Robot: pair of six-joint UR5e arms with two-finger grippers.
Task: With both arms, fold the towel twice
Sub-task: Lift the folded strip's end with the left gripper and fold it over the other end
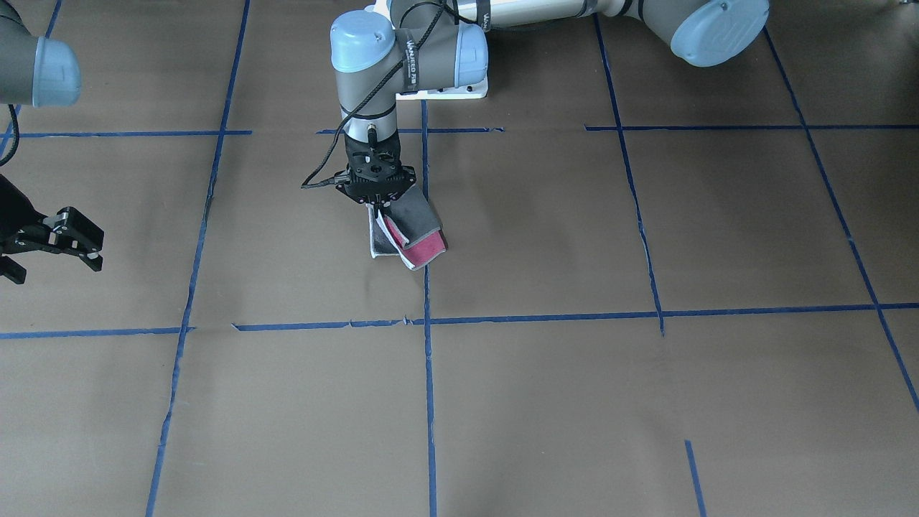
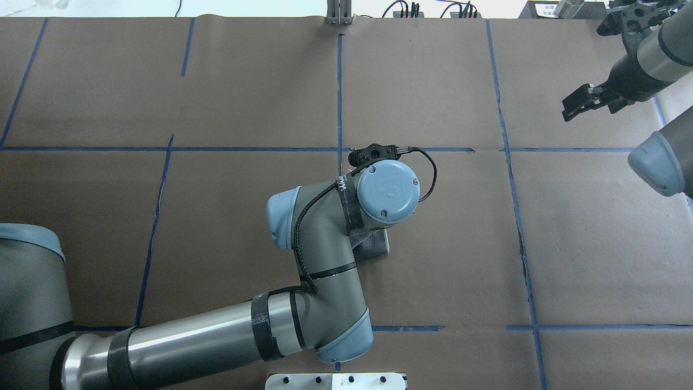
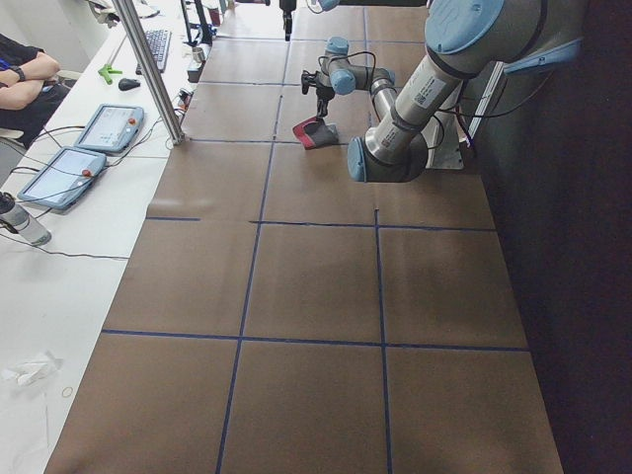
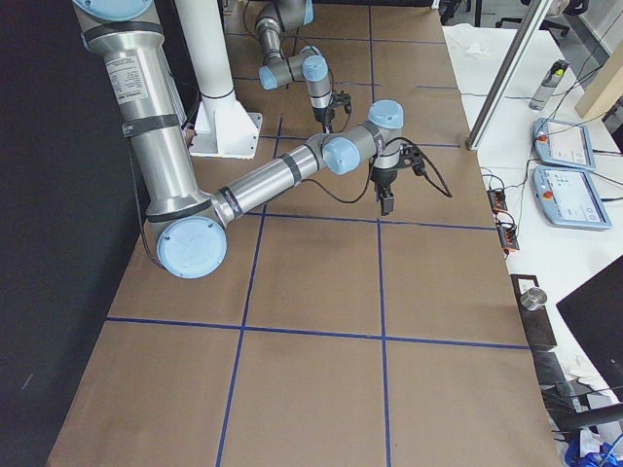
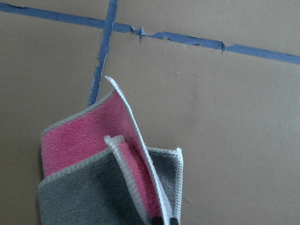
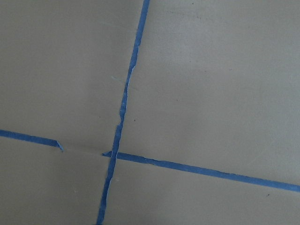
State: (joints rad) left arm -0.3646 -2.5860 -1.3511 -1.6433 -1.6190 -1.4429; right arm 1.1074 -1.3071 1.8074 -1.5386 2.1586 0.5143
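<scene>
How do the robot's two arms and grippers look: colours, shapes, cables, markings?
The left arm and the right arm are silver-grey tubes with rounded light blue joint caps. A black cable runs along the left arm, held by black straps with white lettering. The left gripper and the right gripper are black, each with two fingers.

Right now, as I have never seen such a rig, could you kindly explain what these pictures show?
It is a robot with two jointed arms at a brown table marked with blue tape. Four fixed cameras look from above, from the front and from each end; two more sit on the wrists. The left end effector, a two-finger clamp, is shut on a towel, pink and grey, folded over itself. The right end effector is open, holds nothing and hangs off to the side.
</scene>
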